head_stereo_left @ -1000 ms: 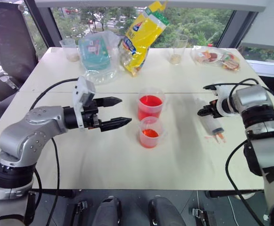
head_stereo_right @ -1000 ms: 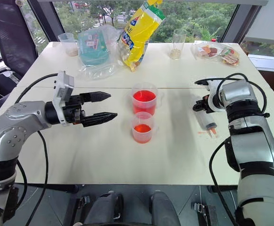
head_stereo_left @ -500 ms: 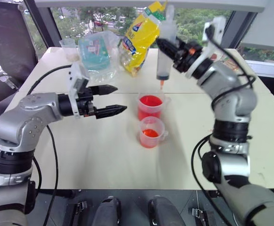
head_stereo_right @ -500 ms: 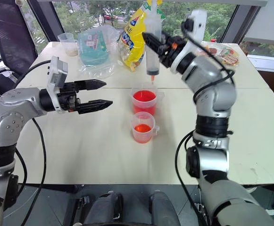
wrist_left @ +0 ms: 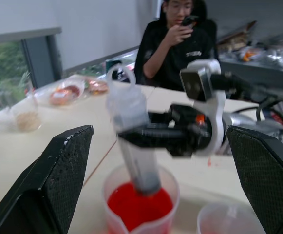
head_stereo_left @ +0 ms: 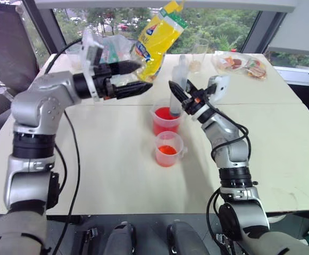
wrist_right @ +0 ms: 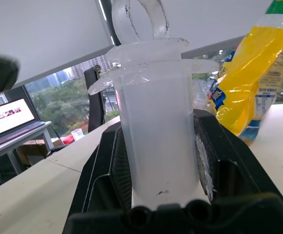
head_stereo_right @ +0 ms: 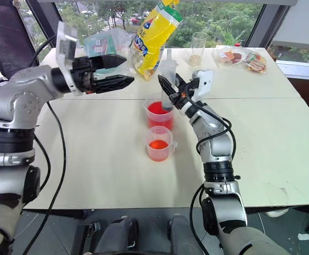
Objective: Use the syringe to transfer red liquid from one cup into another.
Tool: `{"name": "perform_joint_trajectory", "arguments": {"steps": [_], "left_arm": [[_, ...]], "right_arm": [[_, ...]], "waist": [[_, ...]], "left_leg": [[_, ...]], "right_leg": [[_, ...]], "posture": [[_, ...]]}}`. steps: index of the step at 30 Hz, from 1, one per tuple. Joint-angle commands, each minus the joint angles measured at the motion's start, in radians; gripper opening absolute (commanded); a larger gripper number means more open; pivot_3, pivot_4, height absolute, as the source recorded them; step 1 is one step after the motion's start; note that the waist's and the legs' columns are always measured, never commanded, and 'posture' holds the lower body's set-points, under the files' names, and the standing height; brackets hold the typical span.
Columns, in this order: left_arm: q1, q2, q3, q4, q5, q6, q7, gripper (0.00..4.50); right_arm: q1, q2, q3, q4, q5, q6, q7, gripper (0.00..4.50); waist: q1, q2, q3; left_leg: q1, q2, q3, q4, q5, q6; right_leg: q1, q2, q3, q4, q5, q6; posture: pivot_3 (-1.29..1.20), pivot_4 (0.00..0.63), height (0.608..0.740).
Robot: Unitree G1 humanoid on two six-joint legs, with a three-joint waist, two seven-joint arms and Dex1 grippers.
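— Drawing step now: right gripper (head_stereo_right: 167,91) jaws are clamped on the syringe (head_stereo_right: 168,79), its tip down in the bigger cup (head_stereo_right: 158,113).
— And left gripper (head_stereo_right: 123,70)?
— Jaws apart, near the plunger; pulling it looks next.

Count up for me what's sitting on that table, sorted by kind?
Cups with red liquid: 2, bigger cup, smaller cup
Clear cups with beige bits: 2, glass, cup
Syringes: 1, syringe
Bags and packets: 3, yellow bag, clear bag, snack packets
Total: 8
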Motion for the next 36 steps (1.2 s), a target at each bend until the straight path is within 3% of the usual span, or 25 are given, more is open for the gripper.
{"name": "perform_joint_trajectory", "arguments": {"steps": [1, 8, 21, 24, 31, 36], "left_arm": [[-0.065, -0.047, -0.022, 0.074, 0.044, -0.065, -0.035, 4.5], [-0.133, -0.152, -0.052, 0.212, 0.11, -0.141, -0.081, 4.5], [-0.174, -0.244, -0.051, 0.335, 0.165, -0.182, -0.114, 4.5], [-0.181, -0.26, -0.045, 0.354, 0.174, -0.19, -0.108, 3.54], [-0.207, -0.281, -0.017, 0.384, 0.186, -0.207, -0.092, 0.04], [-0.226, -0.276, 0.002, 0.375, 0.188, -0.209, -0.083, 0.04]], "right_arm": [[0.0, 0.014, 0.024, -0.019, -0.007, -0.042, -0.002, 1.37], [0.021, 0.006, 0.056, -0.045, -0.008, -0.044, 0.003, 1.37], [0.031, -0.015, 0.085, -0.063, -0.012, -0.039, 0.007, 1.37], [0.033, -0.022, 0.093, -0.067, -0.014, -0.04, 0.011, 1.37], [0.038, -0.027, 0.1, -0.065, -0.014, -0.034, 0.021, 1.37], [0.047, -0.026, 0.11, -0.058, -0.007, -0.015, 0.032, 1.37]], "waist": [[0.0, 0.0, 0.0], [-0.001, 0.0, 0.0], [0.0, 0.0, 0.0], [0.0, 0.0, 0.0], [0.0, 0.0, 0.0], [0.0, 0.0, 0.0]], "left_leg": [[0.0, 0.0, 0.0, 0.0, 0.0, 0.0], [0.0, 0.0, 0.0, 0.0, 0.0, 0.0], [0.0, 0.0, 0.0, 0.0, 0.0, 0.0], [0.0, 0.0, 0.0, 0.0, 0.0, 0.0], [0.0, 0.0, 0.0, 0.0, 0.0, 0.0], [0.0, 0.0, 0.0, 0.0, 0.0, 0.0]], "right_leg": [[0.0, 0.0, 0.0, 0.0, 0.0, 0.0], [0.0, 0.0, 0.0, 0.0, 0.0, 0.0], [0.0, 0.0, 0.0, 0.0, 0.0, 0.0], [0.0, 0.0, 0.0, 0.0, 0.0, 0.0], [0.0, 0.0, 0.0, 0.0, 0.0, 0.0], [0.0, 0.0, 0.0, 0.0, 0.0, 0.0]], "posture": [[0.0, 0.15, 0.74], [0.0, 0.15, 0.74], [0.0, 0.15, 0.74], [0.0, 0.15, 0.74], [0.0, 0.15, 0.74], [0.0, 0.15, 0.74]]}}
